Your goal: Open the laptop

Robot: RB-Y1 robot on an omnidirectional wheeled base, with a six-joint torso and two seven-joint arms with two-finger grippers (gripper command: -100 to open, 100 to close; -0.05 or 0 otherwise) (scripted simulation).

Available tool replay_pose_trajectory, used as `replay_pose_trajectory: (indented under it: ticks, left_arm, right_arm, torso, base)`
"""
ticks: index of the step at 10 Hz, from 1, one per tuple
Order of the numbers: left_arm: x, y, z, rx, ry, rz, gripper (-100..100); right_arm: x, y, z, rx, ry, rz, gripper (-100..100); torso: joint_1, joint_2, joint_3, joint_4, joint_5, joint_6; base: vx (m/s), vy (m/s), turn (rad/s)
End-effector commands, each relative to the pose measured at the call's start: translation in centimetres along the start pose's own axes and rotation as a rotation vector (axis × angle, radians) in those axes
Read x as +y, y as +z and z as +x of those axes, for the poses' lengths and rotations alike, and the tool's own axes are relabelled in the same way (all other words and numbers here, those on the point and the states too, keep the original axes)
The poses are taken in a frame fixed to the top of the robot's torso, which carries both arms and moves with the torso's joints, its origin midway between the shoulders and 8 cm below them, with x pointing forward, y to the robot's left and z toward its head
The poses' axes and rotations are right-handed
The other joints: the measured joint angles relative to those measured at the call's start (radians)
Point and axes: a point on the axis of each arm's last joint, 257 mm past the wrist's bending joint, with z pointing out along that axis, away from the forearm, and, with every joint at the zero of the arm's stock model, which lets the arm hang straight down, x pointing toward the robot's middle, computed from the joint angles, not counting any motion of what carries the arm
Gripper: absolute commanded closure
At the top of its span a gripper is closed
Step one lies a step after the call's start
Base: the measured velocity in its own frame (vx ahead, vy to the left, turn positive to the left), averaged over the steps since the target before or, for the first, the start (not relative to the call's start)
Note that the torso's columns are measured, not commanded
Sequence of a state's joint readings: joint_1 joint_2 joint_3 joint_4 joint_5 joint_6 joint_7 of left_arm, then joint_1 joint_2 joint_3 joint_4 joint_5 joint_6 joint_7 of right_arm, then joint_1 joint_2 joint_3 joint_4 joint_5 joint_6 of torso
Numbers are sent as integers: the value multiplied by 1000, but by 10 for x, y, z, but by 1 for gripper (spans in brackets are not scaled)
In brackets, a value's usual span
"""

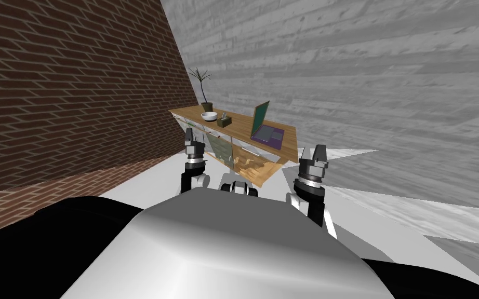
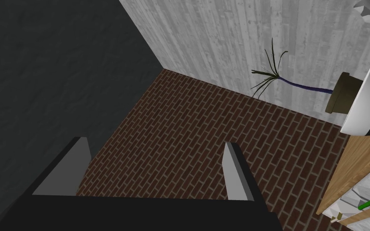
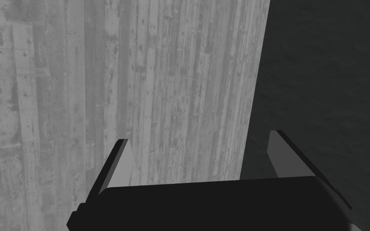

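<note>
Laptop (image 1: 263, 126) with a purple base and a green lid sat toward the right end of the long light wooden surface (image 1: 241, 123) of a cabinet against the grey plank wall (image 1: 363, 78). Its lid stood raised well off the base, with the hinge side turned toward the small dark tissue box (image 1: 224, 121) to its left. Further left on the same surface lay a round white bowl (image 1: 209, 116), and beyond that stood a thin-leaved plant in a dark pot (image 1: 207, 106) at the far left end, next to the red-brown brick wall (image 1: 67, 93).

My left hand (image 1: 194, 139) hung in front of the cabinet's left part, low and near me, well apart from the laptop. Its two grey fingers (image 2: 233, 172) were spread wide with nothing between them. Past them I saw the brick wall (image 2: 204, 132), and off to one side the pot (image 2: 342, 98), the bowl (image 2: 364, 108) and the edge of the wooden surface (image 2: 356, 168).

My right hand (image 1: 312, 153) was raised just right of the cabinet's near right corner, short of the laptop and not touching it. Its fingers (image 3: 116, 164) were likewise wide apart and held nothing.
</note>
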State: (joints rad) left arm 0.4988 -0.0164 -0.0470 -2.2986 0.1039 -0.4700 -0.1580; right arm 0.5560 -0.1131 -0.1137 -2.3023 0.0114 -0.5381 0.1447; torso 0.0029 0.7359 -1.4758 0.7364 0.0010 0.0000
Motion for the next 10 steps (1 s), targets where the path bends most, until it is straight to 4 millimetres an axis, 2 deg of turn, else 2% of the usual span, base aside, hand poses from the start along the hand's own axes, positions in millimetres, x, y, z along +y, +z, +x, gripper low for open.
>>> replay_pose_trajectory:
  ticks: [1, 7, 10]
  left_arm:
    - [0, 0, 0, 0, 0, 0, 0]
    - [0, 0, 0, 0, 0, 0, 0]
    - [0, 0, 0, 0, 0, 0, 0]
  right_arm:
    - [-21, -15, -11, 71, -115, 64, -100]
    - [-68, -61, -60, 284, -463, 247, -100]
    - [-78, -74, -83, 373, -599, 300, -100]
  torso:
    - [-2, 2, 0, 1, -1, 0]
    - [-1, 1, -1, 1, 0, 0]
    - [-6, 5, 1, 2, -2, 0]
  base:
    - [42, 117, -33]
    - [86, 152, -47]
    - [49, 128, -39]
